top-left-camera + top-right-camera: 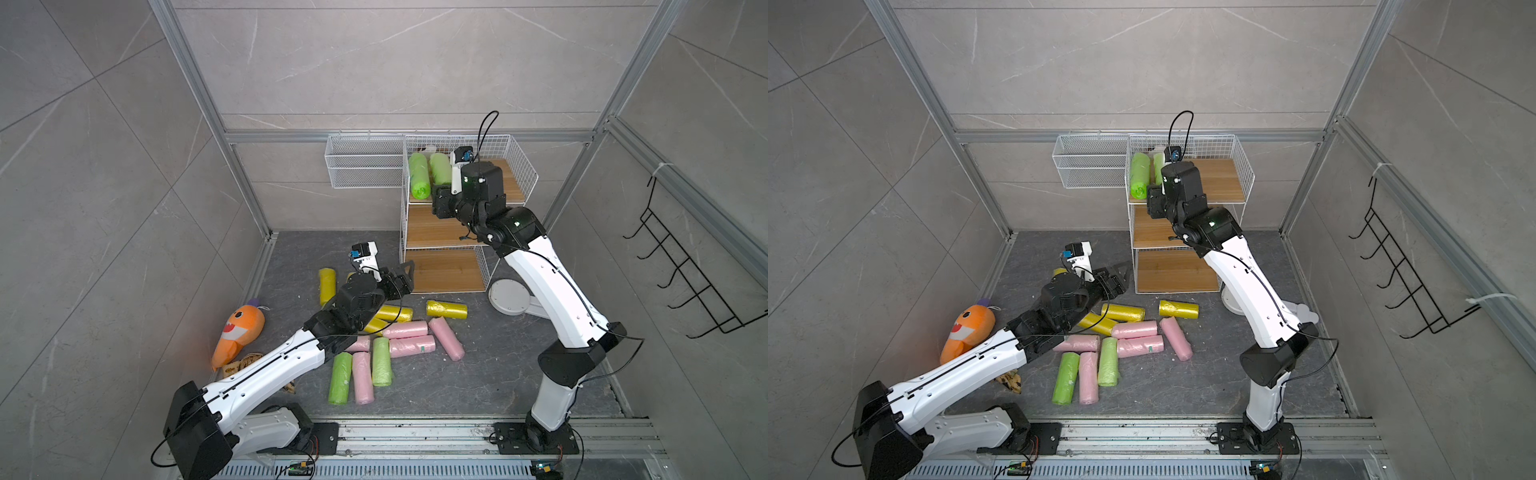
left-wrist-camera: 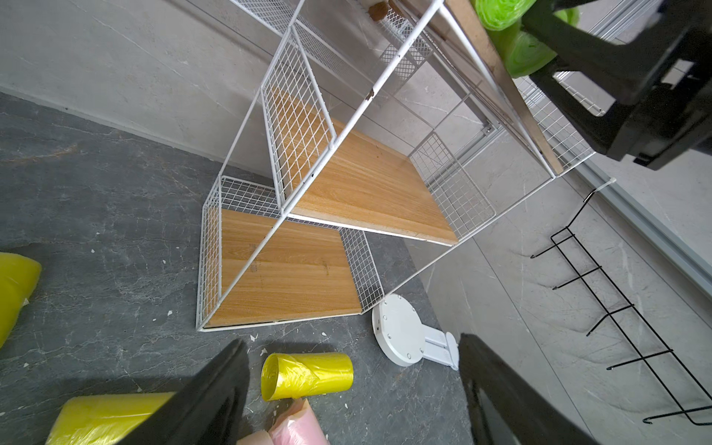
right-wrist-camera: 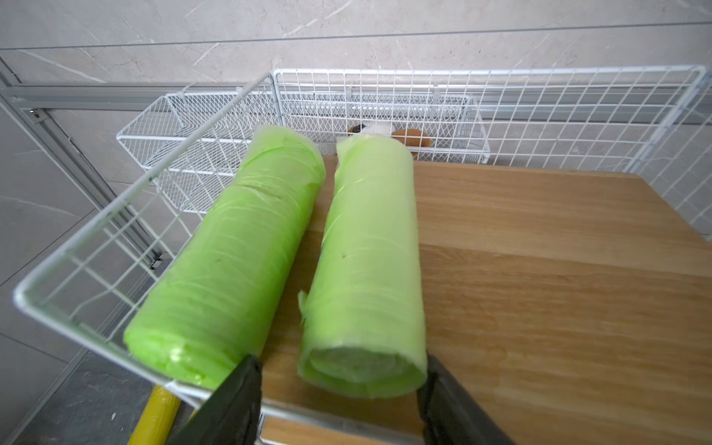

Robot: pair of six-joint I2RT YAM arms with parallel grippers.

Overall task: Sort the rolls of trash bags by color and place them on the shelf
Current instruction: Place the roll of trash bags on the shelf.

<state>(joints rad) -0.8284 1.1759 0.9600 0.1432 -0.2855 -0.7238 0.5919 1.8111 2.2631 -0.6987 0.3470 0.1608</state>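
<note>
The shelf (image 1: 432, 232) stands at the back, and two lime green rolls (image 1: 418, 174) (image 1: 439, 166) lie side by side on its top board. My right gripper (image 3: 339, 370) is at that tier's front edge. It is open, its jaws either side of the near end of one green roll (image 3: 366, 269), with a gap on one side. The other green roll (image 3: 231, 262) lies against the mesh wall. My left gripper (image 1: 407, 272) hangs open and empty above the floor by the bottom tier, over a yellow roll (image 2: 308, 375). Yellow, pink and green rolls (image 1: 405, 330) lie scattered on the floor.
An orange plush shark (image 1: 239, 332) lies at the floor's left. A long white wire basket (image 1: 365, 166) hangs on the back wall beside the shelf. A black hook rack (image 1: 685, 282) is on the right wall. A white round disc (image 1: 509, 297) lies right of the shelf's foot.
</note>
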